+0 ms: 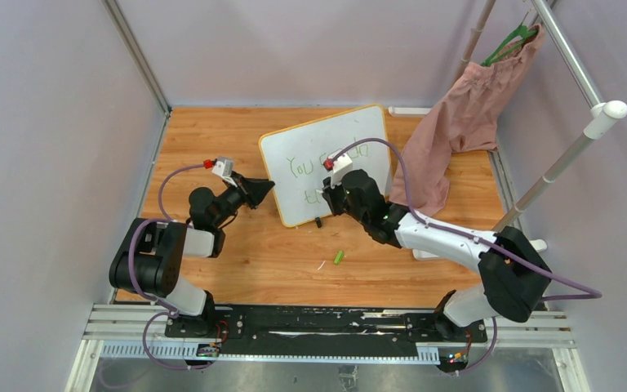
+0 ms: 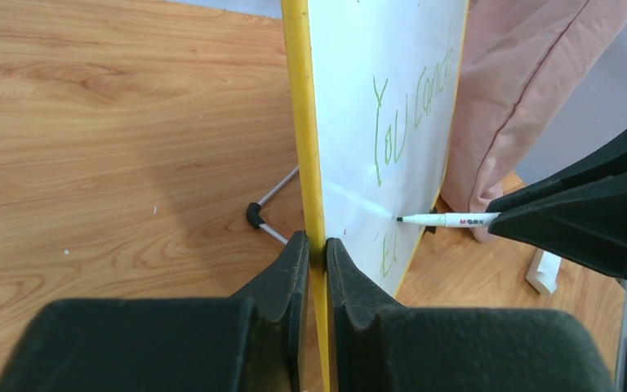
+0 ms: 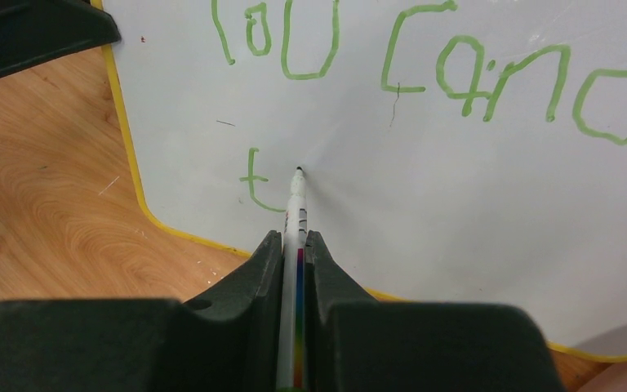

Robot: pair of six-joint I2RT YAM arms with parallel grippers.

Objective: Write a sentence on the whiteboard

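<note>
Top view: whiteboard, smooth white with a rounded yellow rim, stands on wood table between both grippers.
Left wrist: left gripper pinches the rim.
Right wrist: right gripper clamps a white marker. Its tip touches the board below the thin green sentence, just right of a lone "t".

**Whiteboard propped up, second line barely begun**

The whiteboard is small and white, with rounded corners and a thin yellow rim. It stands propped on thin metal legs with black feet, towards the far edge of the table and near its middle, turned so that its left end sits nearer. The sentence is in thin green letters. "You can" runs along the top, followed by a letter that is only partly visible. Under "You" there is only a "t".
</note>
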